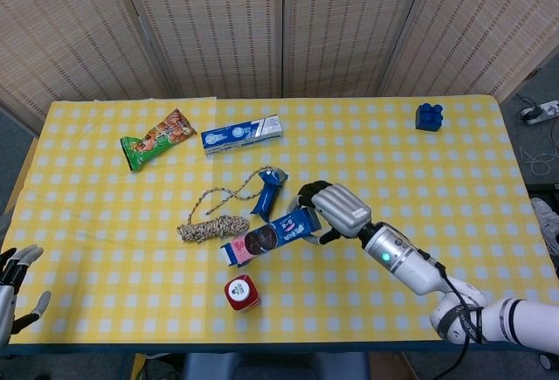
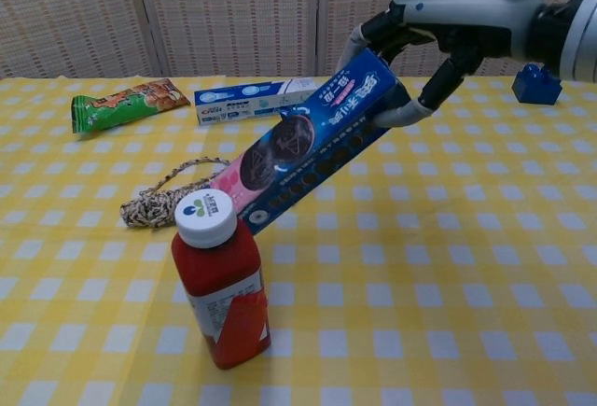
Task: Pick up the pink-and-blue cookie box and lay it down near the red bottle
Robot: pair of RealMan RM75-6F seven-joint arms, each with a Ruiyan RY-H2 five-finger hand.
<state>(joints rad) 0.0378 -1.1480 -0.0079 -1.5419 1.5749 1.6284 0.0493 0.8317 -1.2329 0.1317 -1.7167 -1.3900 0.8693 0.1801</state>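
Observation:
My right hand (image 1: 336, 211) (image 2: 438, 28) grips one end of the pink-and-blue cookie box (image 1: 269, 238) (image 2: 303, 140). The box hangs tilted above the table, its pink end pointing down towards the red bottle (image 1: 242, 293) (image 2: 219, 280). In the chest view that pink end sits just behind the bottle's white cap. The bottle stands upright near the table's front edge. My left hand (image 1: 16, 282) shows at the lower left edge of the head view, off the table, fingers apart and holding nothing.
A coiled rope (image 1: 212, 224) and a blue snack packet lie behind the box. A toothpaste box (image 1: 241, 134) and a green snack bag (image 1: 155, 138) lie further back left. A blue toy brick (image 1: 428, 115) sits at the back right.

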